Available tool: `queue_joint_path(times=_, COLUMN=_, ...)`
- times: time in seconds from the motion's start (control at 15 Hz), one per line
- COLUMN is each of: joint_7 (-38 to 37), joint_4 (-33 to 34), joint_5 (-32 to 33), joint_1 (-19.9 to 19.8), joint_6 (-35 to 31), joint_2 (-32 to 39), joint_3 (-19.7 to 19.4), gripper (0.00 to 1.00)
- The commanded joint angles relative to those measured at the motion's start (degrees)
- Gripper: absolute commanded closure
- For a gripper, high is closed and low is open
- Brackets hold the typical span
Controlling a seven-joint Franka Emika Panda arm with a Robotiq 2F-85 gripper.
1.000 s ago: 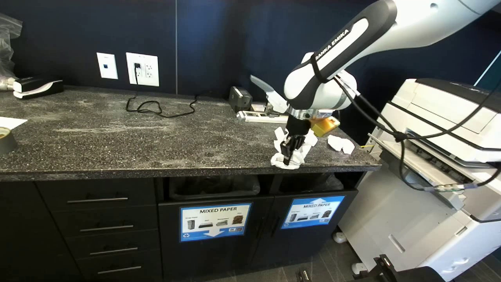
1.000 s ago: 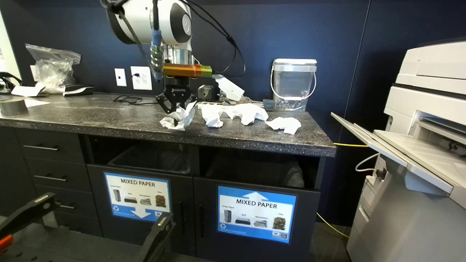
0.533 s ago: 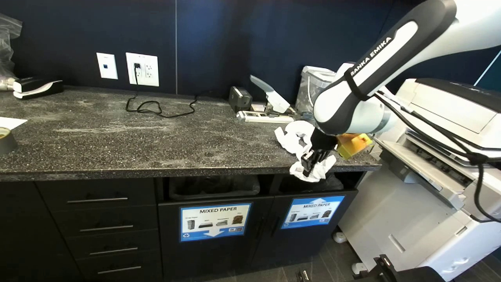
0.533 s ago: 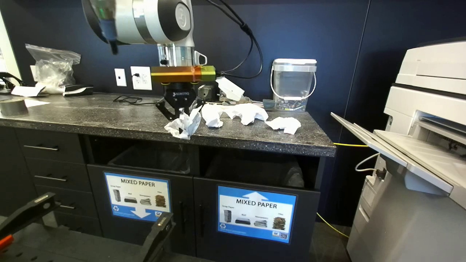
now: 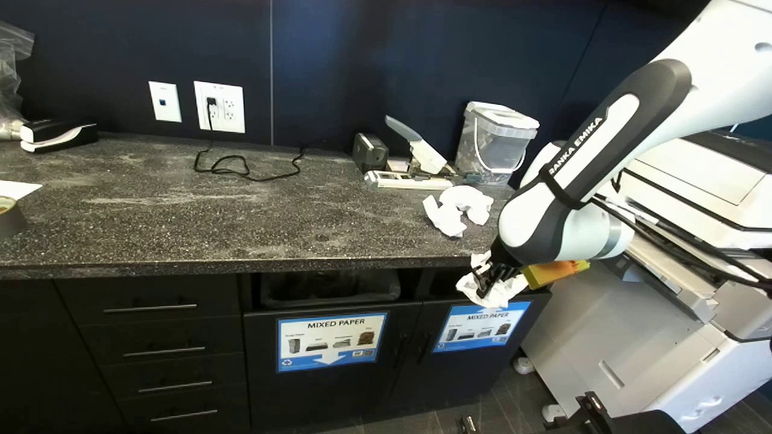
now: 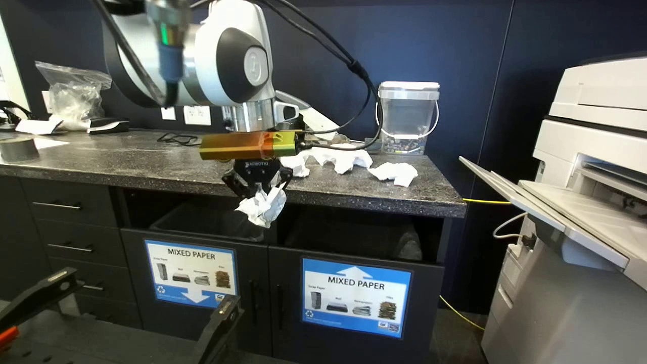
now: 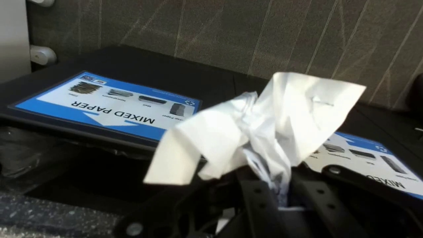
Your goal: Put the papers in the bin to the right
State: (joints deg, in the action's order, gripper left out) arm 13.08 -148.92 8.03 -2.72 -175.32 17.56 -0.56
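Note:
My gripper is shut on a crumpled white paper. It holds the paper in front of the counter's front edge and below the top. In an exterior view the gripper and held paper appear before the divider between two bins. In the wrist view, the paper is pinched between the fingers. The right bin sits under the counter, lined with clear plastic; its liner shows in the wrist view. Other crumpled papers lie on the counter.
The dark speckled counter overhangs the bins. The left bin is beside the right one. MIXED PAPER signs mark the doors. A stapler and clear bucket stand behind the papers. A printer stands at the right.
My gripper has carried the held paper off the counter top, out past the front edge and down below it. The other papers have not moved.

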Motion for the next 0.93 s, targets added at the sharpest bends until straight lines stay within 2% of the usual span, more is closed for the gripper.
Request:
queue_joint_path(times=0.0, joint_7=-5.8, joint_4=2.6, joint_5=0.4, joint_1=4.8, joint_6=-9.4, joint_2=8.8, joint_3=-5.3, gripper=0.86)
queue_joint_path(times=0.27, joint_7=-8.7, joint_4=7.0, joint_5=-4.4, joint_1=8.8, joint_6=-20.3, joint_2=20.0, joint_3=-8.5, gripper=0.86)
queue_joint_path(times=0.53, joint_7=-10.8, joint_4=12.9, joint_5=-10.7, joint_1=9.0, joint_6=-29.1, joint_2=29.4, joint_3=-7.7, gripper=0.87)
queue_joint_path(times=0.87, joint_7=-13.0, joint_4=20.9, joint_5=-15.9, joint_1=8.4, joint_6=-36.2, joint_2=37.7, joint_3=-7.1, gripper=0.87)
